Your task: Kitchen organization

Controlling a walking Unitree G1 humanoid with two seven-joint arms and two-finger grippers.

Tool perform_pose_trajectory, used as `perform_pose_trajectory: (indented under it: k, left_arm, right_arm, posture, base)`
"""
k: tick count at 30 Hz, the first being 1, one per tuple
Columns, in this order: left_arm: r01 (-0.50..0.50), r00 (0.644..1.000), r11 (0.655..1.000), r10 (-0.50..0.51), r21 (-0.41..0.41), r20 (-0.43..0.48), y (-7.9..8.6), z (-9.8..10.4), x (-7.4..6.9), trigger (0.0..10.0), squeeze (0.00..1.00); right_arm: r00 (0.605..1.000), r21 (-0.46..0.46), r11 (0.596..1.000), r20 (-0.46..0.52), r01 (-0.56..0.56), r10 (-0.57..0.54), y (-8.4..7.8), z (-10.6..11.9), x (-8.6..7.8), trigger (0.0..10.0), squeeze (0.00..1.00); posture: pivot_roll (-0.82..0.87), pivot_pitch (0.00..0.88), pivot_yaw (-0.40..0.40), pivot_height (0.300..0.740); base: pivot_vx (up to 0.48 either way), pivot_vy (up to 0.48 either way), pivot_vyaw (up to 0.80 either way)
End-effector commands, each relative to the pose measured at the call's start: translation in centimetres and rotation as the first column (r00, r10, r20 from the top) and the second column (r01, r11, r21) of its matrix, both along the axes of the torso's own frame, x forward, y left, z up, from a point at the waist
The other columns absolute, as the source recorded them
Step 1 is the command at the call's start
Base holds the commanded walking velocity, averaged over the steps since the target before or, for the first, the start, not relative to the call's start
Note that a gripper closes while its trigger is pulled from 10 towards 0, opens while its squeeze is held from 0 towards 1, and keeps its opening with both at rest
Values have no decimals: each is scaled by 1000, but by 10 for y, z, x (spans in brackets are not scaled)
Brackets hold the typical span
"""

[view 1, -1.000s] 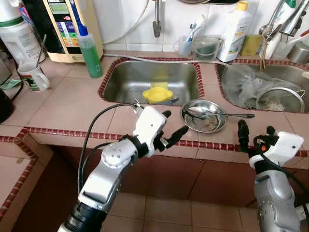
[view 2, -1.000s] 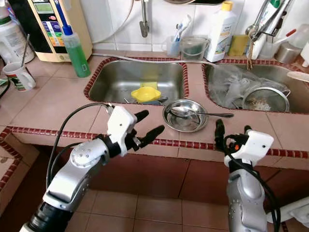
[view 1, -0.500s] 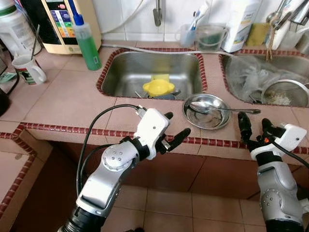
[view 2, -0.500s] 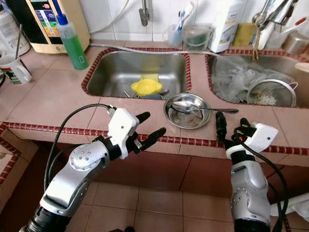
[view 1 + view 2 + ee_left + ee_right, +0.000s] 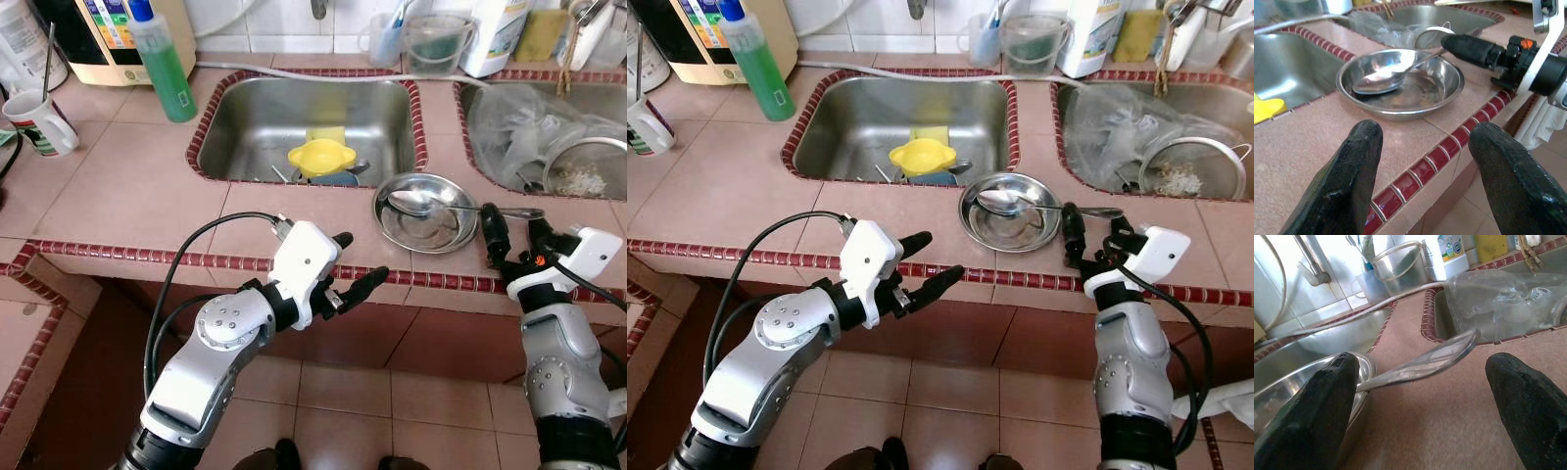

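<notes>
Counter (image 5: 137, 186) tiles filled more of the head views than half a second before, because the camera had tipped down and closer; the things had not moved. Between the two sinks, the steel bowl (image 5: 423, 212) sat near the red edge, its spoon (image 5: 1420, 363) sticking out over the rim. Right gripper (image 5: 507, 231) had advanced to the spoon's handle, fingers spread and empty, so a grasp looked imminent. Left gripper (image 5: 355, 262) hung released before the counter edge.

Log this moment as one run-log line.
right pincer: open, at spoon handle | left pincer: open, at counter edge | spoon: resting in steel bowl, ungrasped
</notes>
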State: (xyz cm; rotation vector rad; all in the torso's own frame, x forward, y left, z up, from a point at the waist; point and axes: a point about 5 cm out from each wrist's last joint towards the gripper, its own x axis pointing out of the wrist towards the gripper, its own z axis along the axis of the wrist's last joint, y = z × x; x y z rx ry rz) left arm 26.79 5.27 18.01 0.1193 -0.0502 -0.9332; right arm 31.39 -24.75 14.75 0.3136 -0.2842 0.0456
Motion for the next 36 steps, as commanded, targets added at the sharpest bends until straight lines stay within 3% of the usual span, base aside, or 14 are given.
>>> perform_pose_trajectory:
  k: [1, 8, 13, 14, 15, 16, 17, 19, 23, 36]
  left_arm:
    - [10, 1000, 1000, -10, -3, 7, 1, 3, -3, 10000, 0]
    - [10, 1000, 1000, -10, -5, -4, 2, 4, -4, 10000, 0]
    - [6, 1000, 1000, -6, -3, -3, 2, 6, -4, 10000, 0]
    - [5, 1000, 1000, -5, -1, -2, 3, 6, -4, 10000, 0]
    - [3, 1000, 1000, -3, 0, -1, 3, 6, -4, 10000, 0]
    - [1, 1000, 1000, -1, 0, -1, 3, 6, -4, 10000, 0]
    - [1, 1000, 1000, -1, -1, -1, 3, 7, -4, 10000, 0]
    - [-4, 1000, 1000, 4, -1, 1, 4, 7, -5, 10000, 0]
    - [-6, 1000, 1000, 6, -1, 1, 4, 7, -5, 10000, 0]
    - [-16, 1000, 1000, 16, -7, 6, 4, 8, -5, 10000, 0]
  right_arm:
    - [1000, 23, 1000, -27, 4, -4, -4, -9, -2, 10000, 0]
    - [1000, 65, 998, -4, -20, 20, -5, -7, 3, 10000, 0]
    - [997, 165, 984, 22, -70, 68, -2, -6, 8, 10000, 0]
    - [996, 217, 972, 31, -87, 82, 1, -7, 10, 8941, 0]
    - [993, 251, 961, 41, -114, 108, 7, -8, 12, 4902, 0]
    - [991, 264, 955, 51, -134, 125, 10, -8, 13, 4902, 0]
    - [990, 277, 951, 51, -138, 129, 11, -8, 14, 0, 0]
    - [989, 339, 929, 58, -147, 135, 20, -9, 17, 0, 0]
    - [984, 365, 914, 79, -176, 157, 29, -6, 18, 0, 0]
    - [974, 389, 893, 92, -228, 208, 50, -10, 13, 0, 0]
  posture:
    - [-112, 245, 94, 740]
    - [-105, 246, 97, 740]
    - [-95, 245, 98, 740]
    - [-89, 244, 98, 740]
    - [-87, 242, 98, 740]
    - [-87, 242, 98, 740]
    - [-82, 241, 96, 740]
    - [-79, 239, 94, 740]
    - [-73, 234, 90, 740]
    - [-70, 219, 75, 740]
  base:
    - [0, 0, 0]
    - [0, 0, 0]
    - [0, 0, 0]
    - [0, 0, 0]
    - [0, 0, 0]
    - [0, 0, 0]
    - [0, 0, 0]
    - [0, 0, 0]
    - [0, 0, 0]
    - [0, 0, 0]
